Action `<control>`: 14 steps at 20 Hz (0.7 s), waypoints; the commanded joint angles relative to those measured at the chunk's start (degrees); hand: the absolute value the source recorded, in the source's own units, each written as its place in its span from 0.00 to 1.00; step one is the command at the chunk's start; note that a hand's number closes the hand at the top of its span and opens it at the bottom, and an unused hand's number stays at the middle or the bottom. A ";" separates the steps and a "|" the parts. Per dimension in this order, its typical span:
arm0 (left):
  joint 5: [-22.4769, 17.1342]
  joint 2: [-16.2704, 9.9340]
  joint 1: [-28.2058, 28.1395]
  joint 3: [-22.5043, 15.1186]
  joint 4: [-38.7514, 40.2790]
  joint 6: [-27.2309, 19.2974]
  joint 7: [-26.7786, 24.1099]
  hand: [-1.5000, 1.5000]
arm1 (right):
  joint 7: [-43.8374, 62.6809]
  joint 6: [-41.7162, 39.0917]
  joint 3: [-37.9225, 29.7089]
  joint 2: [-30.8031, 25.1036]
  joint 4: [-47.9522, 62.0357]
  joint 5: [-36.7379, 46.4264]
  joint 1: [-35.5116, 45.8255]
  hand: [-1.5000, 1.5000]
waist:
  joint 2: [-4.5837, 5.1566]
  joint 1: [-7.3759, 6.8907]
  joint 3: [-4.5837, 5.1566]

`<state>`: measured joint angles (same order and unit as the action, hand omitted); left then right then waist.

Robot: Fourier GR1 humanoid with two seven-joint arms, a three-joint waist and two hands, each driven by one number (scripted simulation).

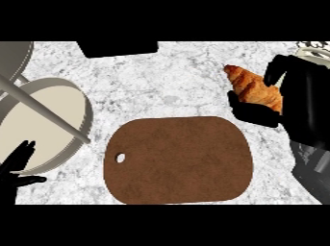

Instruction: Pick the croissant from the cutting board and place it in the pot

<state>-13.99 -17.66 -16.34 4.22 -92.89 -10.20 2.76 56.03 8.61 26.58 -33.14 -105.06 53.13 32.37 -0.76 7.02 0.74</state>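
Two hands show, and only one is working. At about eight o'clock, by the lower edge, the left hand rests with its fingers straight and apart, pointing up, holding nothing, its fingertips overlapping the near rim of a tiered stand's tray in this view.

Just above it, at nine o'clock, sits that tray, pale and round with a grey wall, and the stand's long grey pole runs diagonally across it from the upper left. Behind it, at ten o'clock, part of a second round tray shows at the edge. A black object sits at twelve o'clock; what it is cannot be told.

The brown cutting board lies at centre toward six o'clock, nothing on it, a small hole near its left end.

At two o'clock the croissant is off the board, clamped in the right hand, fingers and thumb curled round its lower end while its pointed tip sticks out up and left.

Judging from here, the carry is short: the pot lies close by at the right, behind the right hand. A release too near the rim might leave the croissant on the counter. With only one end held, the croissant may also tip during the swing.
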 commanded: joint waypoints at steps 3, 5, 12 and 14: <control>-0.84 0.23 12.24 0.66 -6.50 -0.01 -3.86 0.50 | -4.43 1.77 -8.46 -8.01 -0.35 -5.37 -6.67 1.00 | 0.20 0.86 -1.03; -0.80 0.15 11.47 0.82 -7.23 0.08 -3.79 0.50 | -7.06 4.70 -10.41 -9.25 -0.55 -6.80 -10.62 1.00 | 0.15 1.01 -1.20; 0.07 1.19 13.07 -0.10 -6.94 -0.01 -3.85 0.50 | -17.36 8.62 -18.08 -13.09 5.14 -14.39 -15.21 1.00 | 0.78 -0.17 -1.17; 0.02 1.31 13.60 -0.48 -6.93 0.46 -3.57 0.50 | -21.12 10.47 -18.76 -13.13 7.33 -15.44 -17.31 1.00 | 0.97 -0.45 -1.22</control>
<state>-13.30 -16.66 -15.68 4.48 -93.53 -10.20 2.92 40.47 16.30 10.42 -45.21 -100.66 40.42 18.30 0.35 6.05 0.49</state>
